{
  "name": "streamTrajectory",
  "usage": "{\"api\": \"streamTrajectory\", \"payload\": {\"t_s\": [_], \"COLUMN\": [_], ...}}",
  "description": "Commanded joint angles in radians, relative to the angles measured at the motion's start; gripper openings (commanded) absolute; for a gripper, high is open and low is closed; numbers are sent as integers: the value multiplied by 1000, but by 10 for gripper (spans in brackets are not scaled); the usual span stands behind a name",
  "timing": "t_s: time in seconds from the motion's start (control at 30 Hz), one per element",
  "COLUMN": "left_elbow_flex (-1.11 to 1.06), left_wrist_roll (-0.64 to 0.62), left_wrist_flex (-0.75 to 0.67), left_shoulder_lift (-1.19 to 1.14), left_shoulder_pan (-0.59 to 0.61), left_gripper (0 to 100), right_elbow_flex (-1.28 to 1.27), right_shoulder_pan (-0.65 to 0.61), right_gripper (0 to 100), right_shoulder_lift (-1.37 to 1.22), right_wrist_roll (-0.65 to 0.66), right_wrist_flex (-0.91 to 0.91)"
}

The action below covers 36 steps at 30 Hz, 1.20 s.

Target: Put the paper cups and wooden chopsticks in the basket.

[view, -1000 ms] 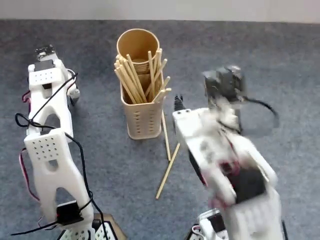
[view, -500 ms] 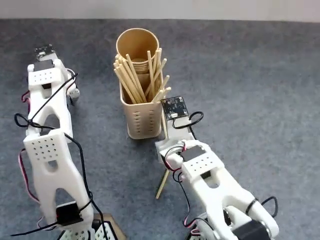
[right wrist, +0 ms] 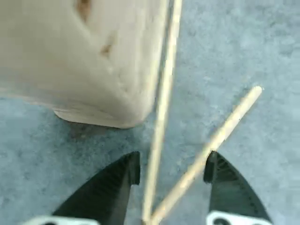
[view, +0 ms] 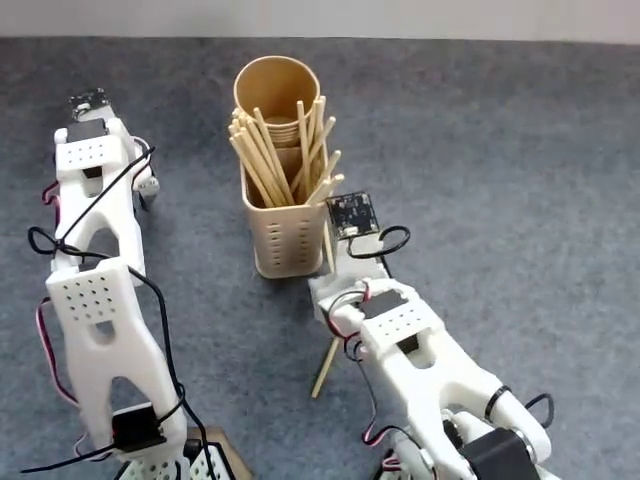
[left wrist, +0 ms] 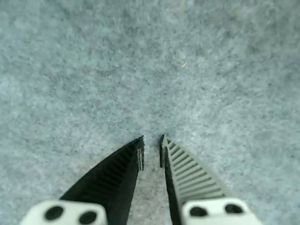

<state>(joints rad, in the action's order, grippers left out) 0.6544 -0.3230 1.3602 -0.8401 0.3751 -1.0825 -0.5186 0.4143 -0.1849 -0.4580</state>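
Wooden chopsticks, pale and thin (view: 265, 160), stand bunched in a tall cream plastic basket with small slots (view: 285, 240). The basket sits upright near the middle of a grey, carpet-textured counter (view: 520, 150). Tan paper cups, nested in a stack (view: 275, 90), stand in the far part of the same basket, rising above its rim.

Two loose chopsticks lie on the counter just beside the basket. One (right wrist: 161, 108) runs close along the basket's corner; whether it touches cannot be told. The other (right wrist: 225, 126) lies at an angle, and the two meet near the right claw.

The white right arm (view: 400, 330) is low beside the basket. Its right claw (right wrist: 172, 168) is open, with black fingers spread to either side of both loose chopsticks, not gripping them.

The white left arm (view: 95, 250) lies well apart from the basket. Its left claw (left wrist: 151, 150) is almost closed over bare counter, with a thin gap between the tips, holding nothing.
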Motion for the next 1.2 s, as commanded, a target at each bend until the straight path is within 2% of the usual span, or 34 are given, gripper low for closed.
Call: {"api": "streamTrajectory", "payload": {"t_s": [0.0, 0.1, 0.2, 0.43, 0.6, 0.83, 1.07, 1.17], "left_elbow_flex": [28, 28, 28, 25, 25, 25, 25, 24], "left_wrist_roll": [-12, -12, -14, -14, -14, -14, -14, -14], "left_wrist_flex": [-14, -14, -18, -34, -29, -31, -31, -28], "left_shoulder_lift": [8, 8, 8, 8, 8, 8, 8, 8], "left_shoulder_pan": [10, 10, 10, 10, 12, 12, 12, 15], "left_gripper": [102, 102, 102, 102, 102, 102, 102, 102], "right_elbow_flex": [1, -1, -7, -10, -8, 61, 107, 133], "right_shoulder_pan": [85, 113, 107, -13, -5, -21, -38, -28], "right_gripper": [167, 109, 107, 132, 217, 217, 217, 190], "right_shoulder_lift": [111, 165, 186, 176, 45, -189, -257, -271], "right_wrist_roll": [-11, -11, -12, -83, -83, -83, -83, -81], "right_wrist_flex": [-36, -59, -56, -54, -27, 4, 2, -64]}}
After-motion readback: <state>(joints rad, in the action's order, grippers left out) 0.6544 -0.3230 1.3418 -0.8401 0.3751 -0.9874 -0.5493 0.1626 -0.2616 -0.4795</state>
